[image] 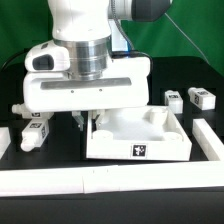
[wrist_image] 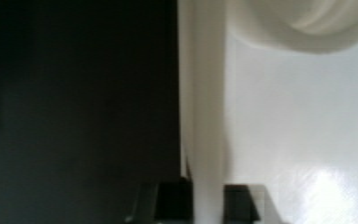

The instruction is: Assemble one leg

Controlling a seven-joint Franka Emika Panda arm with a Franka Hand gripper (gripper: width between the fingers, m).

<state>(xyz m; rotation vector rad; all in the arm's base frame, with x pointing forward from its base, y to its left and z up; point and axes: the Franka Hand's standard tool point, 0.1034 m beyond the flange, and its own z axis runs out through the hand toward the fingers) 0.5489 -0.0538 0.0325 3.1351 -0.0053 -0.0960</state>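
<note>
The large flat white square panel (image: 140,135) lies at the centre of the black table with a tag on its near edge. My gripper (image: 85,122) hangs over the panel's corner on the exterior view's left. In the wrist view my gripper (wrist_image: 208,203) has its two dark fingers (wrist_image: 172,202) close together on either side of the panel's thin edge (wrist_image: 201,120), with a round corner socket (wrist_image: 322,25) further along. Two legs lie at the exterior view's left. Two more legs (image: 172,99) (image: 202,98) lie at the right.
A white rail (image: 45,181) runs along the front of the table. Another white bar (image: 210,142) stands at the exterior view's right. A green backdrop is behind. The arm's wide white hand body hides the table's middle left.
</note>
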